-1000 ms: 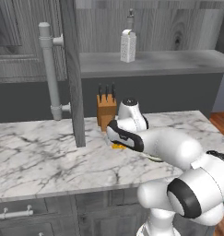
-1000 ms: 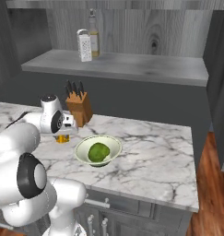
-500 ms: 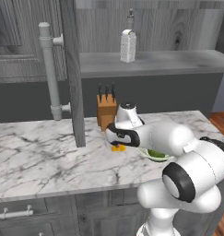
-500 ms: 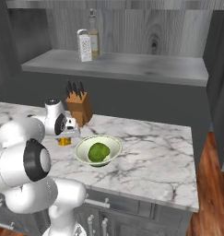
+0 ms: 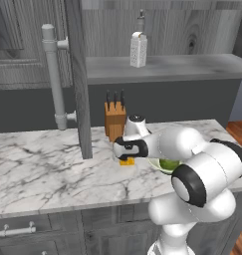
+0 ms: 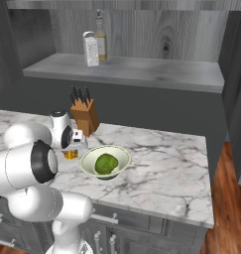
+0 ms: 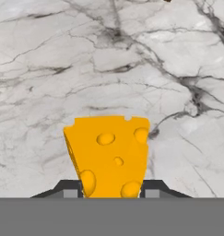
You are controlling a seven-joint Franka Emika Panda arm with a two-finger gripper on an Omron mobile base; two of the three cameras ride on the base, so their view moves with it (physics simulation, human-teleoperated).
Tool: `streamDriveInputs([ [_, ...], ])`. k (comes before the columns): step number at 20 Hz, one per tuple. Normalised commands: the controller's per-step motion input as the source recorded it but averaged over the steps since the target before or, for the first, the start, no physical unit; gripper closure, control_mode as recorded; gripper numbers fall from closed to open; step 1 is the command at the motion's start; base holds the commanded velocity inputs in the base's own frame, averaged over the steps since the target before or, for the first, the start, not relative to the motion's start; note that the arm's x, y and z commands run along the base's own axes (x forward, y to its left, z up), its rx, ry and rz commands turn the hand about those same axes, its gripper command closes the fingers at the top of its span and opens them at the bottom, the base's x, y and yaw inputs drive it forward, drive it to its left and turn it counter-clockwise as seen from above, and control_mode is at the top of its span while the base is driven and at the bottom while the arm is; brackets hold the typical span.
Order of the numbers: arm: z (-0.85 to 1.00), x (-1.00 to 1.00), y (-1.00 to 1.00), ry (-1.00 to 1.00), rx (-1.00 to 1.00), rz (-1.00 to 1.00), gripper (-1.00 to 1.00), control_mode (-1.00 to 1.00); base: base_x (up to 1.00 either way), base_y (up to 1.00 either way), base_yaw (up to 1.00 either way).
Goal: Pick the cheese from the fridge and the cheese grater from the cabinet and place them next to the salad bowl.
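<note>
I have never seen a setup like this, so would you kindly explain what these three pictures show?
This is a white robot arm in a simulated kitchen. Two pictures come from cameras on its base, behind the arm to either side; the third looks along its claw. On the marble counter stand a knife block and a salad bowl. The claw is down at the counter with a wedge of cheese between its fingers, beside the bowl; whether it grips is unclear. A grater and a bottle stand on the shelf above.
</note>
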Motion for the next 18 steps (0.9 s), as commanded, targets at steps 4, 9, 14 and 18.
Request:
streamDriveInputs([
  [4,-0.2,0.02,0.0,-0.03,0.0,-0.01,1.0,-1.0,0.0,0.0,0.0],
  [9,-0.14,0.04,0.0,-0.02,0.0,0.0,1.0,-1.0,0.0,0.0,0.0],
  [14,-0.13,0.05,0.0,-0.04,0.0,-0.01,1.0,-1.0,0.0,0.0,0.0],
  [18,-0.15,0.12,0.0,-0.03,0.0,-0.04,1.0,-1.0,0.0,0.0,0.0],
])
